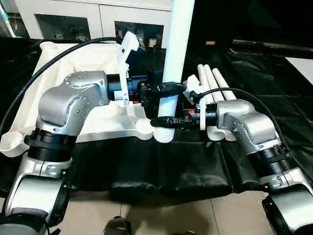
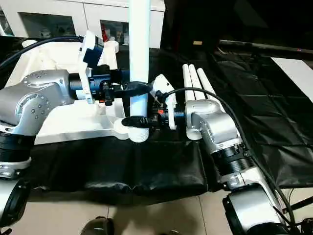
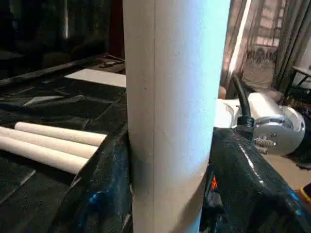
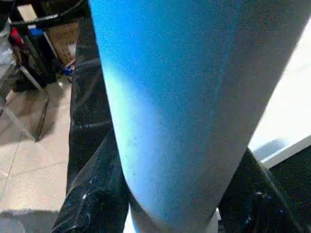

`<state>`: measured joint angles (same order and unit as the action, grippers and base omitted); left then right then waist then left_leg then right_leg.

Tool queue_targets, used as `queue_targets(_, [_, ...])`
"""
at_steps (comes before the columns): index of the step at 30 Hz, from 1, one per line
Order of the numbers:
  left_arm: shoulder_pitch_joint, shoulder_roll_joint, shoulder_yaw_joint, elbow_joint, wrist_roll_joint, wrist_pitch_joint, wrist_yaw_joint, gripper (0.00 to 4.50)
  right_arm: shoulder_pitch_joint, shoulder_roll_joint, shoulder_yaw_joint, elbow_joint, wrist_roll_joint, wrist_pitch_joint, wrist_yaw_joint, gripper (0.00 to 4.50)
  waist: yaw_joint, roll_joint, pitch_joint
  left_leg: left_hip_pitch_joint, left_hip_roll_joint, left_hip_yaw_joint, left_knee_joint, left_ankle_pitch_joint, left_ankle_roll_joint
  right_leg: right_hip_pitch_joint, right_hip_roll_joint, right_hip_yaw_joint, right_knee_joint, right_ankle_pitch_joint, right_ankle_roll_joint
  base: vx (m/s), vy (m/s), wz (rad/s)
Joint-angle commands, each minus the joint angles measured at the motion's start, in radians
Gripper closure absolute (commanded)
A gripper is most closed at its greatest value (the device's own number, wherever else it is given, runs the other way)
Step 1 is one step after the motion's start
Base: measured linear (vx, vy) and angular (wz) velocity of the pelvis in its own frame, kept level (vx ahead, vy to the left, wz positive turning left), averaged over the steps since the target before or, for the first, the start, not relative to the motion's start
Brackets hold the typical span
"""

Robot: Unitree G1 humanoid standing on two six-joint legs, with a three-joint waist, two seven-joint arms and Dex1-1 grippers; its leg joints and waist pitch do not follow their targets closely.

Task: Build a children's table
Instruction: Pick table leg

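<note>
The white tabletop [image 1: 73, 122] lies upside down on the black-draped desk [image 1: 161, 166], its ribbed underside facing up and its round corner sockets at the rim. One white leg [image 1: 177, 44] is held upright in the air beside the near corner socket [image 1: 164, 132], at the tabletop's right-hand edge as the head views show it, and rises past the top of the picture.

Both arms reach in toward that leg from opposite sides. The left end effector [image 1: 168, 88] has its black fingers [image 3: 97, 189] around the leg partway up, one on each side of the tube, as the left wrist view shows; it grips the leg. The right end effector [image 2: 139, 121] sits lower, and its dark fingers [image 4: 92, 194] also flank the tube on both sides in the right wrist view, closed around the leg near its foot.

Three more legs [image 1: 215, 83] lie side by side on the black cloth just behind the right forearm, parallel to one another and apart from the tabletop.

A white cabinet [image 1: 98, 19] with glass doors stands behind the desk. A tiled floor [image 1: 195, 220] runs along the near edge of the cloth.
</note>
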<state>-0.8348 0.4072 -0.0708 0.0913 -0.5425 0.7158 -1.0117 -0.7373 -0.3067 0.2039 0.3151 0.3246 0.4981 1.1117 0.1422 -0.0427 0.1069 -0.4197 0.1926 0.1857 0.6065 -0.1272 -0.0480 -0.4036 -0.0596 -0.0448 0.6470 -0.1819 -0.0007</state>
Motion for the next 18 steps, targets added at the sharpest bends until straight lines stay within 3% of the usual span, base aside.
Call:
queue_targets(1, [0.004, 0.001, 0.012, 0.000, -0.015, 0.015, -0.013, 1.46, 0.005, -0.009, -0.053, -0.020, 0.025, -0.003, -0.026, 2.63, -0.004, 0.025, -0.109, 0.050, 0.038, -0.021, -0.069, -0.313, -0.077, 0.032, -0.079, 0.038, -0.076, -0.234, -0.213, 0.000, 0.000, 0.00])
queue_targets(5, [0.011, 0.007, 0.023, 0.014, 0.006, -0.016, 0.004, 1.07, 0.011, -0.006, -0.073, -0.019, 0.025, -0.008, -0.055, 2.63, -0.003, 0.029, -0.108, 0.051, 0.038, -0.022, -0.070, -0.329, -0.082, 0.032, -0.080, 0.038, -0.077, -0.240, -0.212, 0.000, 0.000, 0.00])
queue_targets(9, [0.019, 0.017, 0.049, 0.055, 0.038, -0.061, 0.047, 0.74, 0.019, 0.002, -0.105, -0.003, 0.019, -0.014, -0.113, 2.63, -0.003, 0.026, -0.108, 0.051, 0.037, -0.023, -0.072, -0.335, -0.090, 0.033, -0.080, 0.038, -0.079, -0.255, -0.197, 0.000, 0.000, 0.00])
queue_targets(16, [0.058, 0.044, 0.054, 0.055, 0.053, -0.098, 0.035, 0.71, 0.016, 0.019, -0.146, 0.043, -0.005, -0.036, -0.226, 2.63, -0.003, 0.030, -0.110, 0.054, 0.038, -0.022, -0.071, -0.331, -0.094, 0.029, -0.081, 0.038, -0.077, -0.229, -0.208, 0.000, 0.000, 0.00])
queue_targets(17, [0.076, 0.064, 0.022, 0.087, 0.115, -0.172, 0.039, 0.71, 0.020, 0.027, -0.153, 0.057, -0.021, -0.051, -0.269, 2.63, -0.004, 0.030, -0.110, 0.052, 0.038, -0.022, -0.072, -0.330, -0.095, 0.030, -0.080, 0.038, -0.076, -0.228, -0.209, 0.000, 0.000, 0.00])
queue_targets(18, [0.110, 0.114, -0.072, 0.175, 0.267, -0.329, 0.049, 0.71, 0.034, 0.049, -0.159, 0.074, -0.050, -0.079, -0.348, 2.64, -0.004, 0.010, -0.108, 0.051, 0.039, -0.021, -0.073, -0.314, -0.088, 0.030, -0.082, 0.038, -0.081, -0.238, -0.201, 0.000, 0.000, 0.00])
